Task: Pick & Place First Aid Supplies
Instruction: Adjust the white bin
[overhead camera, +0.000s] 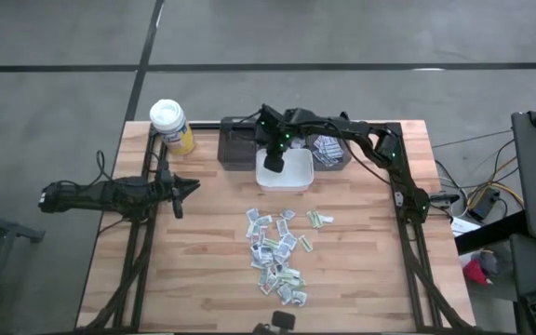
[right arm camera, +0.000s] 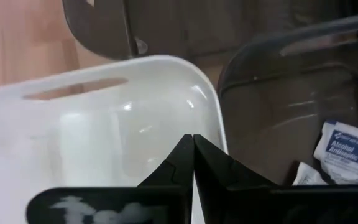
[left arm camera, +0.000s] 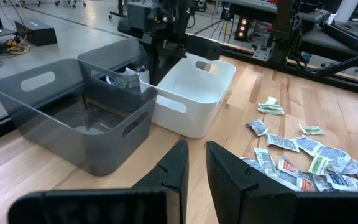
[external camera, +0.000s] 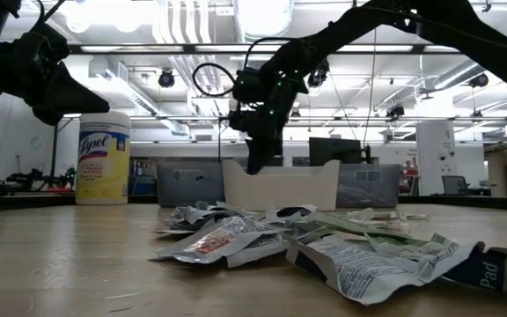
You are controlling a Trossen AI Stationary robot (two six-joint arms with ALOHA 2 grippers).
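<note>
The first aid supplies (overhead camera: 277, 251) lie as a loose heap of small flat packets on the wooden table's near middle, also seen in the low view (external camera: 324, 242) and the left wrist view (left arm camera: 303, 155). A few more packets (right arm camera: 347, 143) lie in a grey bin. My right gripper (right arm camera: 192, 140) is shut with nothing between its fingers. It slants down over the white bin (overhead camera: 296, 183), tips about level with the rim (external camera: 255, 165). My left gripper (left arm camera: 196, 163) waits at the table's left (overhead camera: 192, 187), a narrow gap between its fingers, holding nothing.
Two grey bins (overhead camera: 237, 149) (overhead camera: 331, 154) flank the white bin at the table's far side. A yellow bottle with a white lid (overhead camera: 170, 126) stands at the far left corner. Bare wood lies between the packet heap and the bins.
</note>
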